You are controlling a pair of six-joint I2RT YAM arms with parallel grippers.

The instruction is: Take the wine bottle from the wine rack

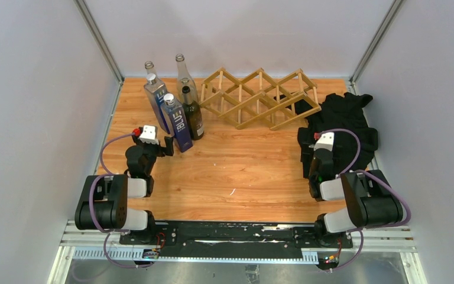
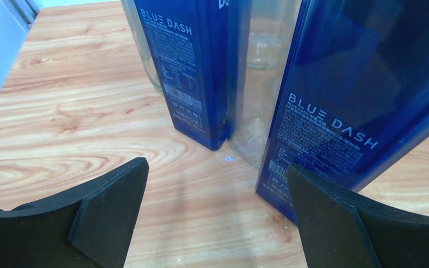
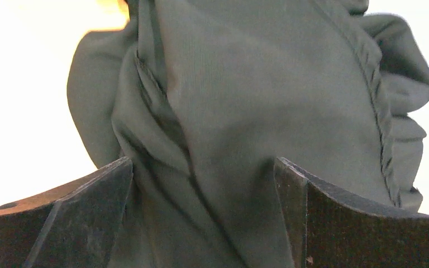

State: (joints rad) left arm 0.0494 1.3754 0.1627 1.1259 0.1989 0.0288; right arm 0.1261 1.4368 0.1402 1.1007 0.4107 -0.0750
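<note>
Two arms stand at the near edge of the wooden table (image 1: pixel 242 171): the left arm (image 1: pixel 109 201) and the right arm (image 1: pixel 360 204).

The wine rack (image 1: pixel 260 97), a light wooden lattice of crossed slats, sits at the far centre of the table, its long axis running left to right.

A black garment (image 1: pixel 343 124) lies crumpled at the far right, just beside the right end of the rack.

Five bottles stand upright in a group at the far left.
- The wine bottle (image 1: pixel 194 118), of dark glass, stands on the table just beside the left end of the rack and outside its cells.
- The near blue bottle (image 1: pixel 176 121), square-sided and marked BLUE DASH, stands just left of the wine bottle.
- The far blue bottle (image 1: pixel 155 97) stands behind and to the left of it.
- The tall clear bottle (image 1: pixel 184 77) and the second clear bottle (image 1: pixel 149 68) stand at the back of the group.

The left gripper (image 2: pixel 217 173) is low over the table, facing the blue bottles. Its jaws are spread wide and hold nothing. Its right finger (image 2: pixel 335 223) sits at the lower corner of the near blue bottle; contact cannot be confirmed.

The right gripper (image 3: pixel 204 167) hangs over the black garment. Its jaws are spread apart, with folds of fabric visible between them; nothing is clamped.
</note>
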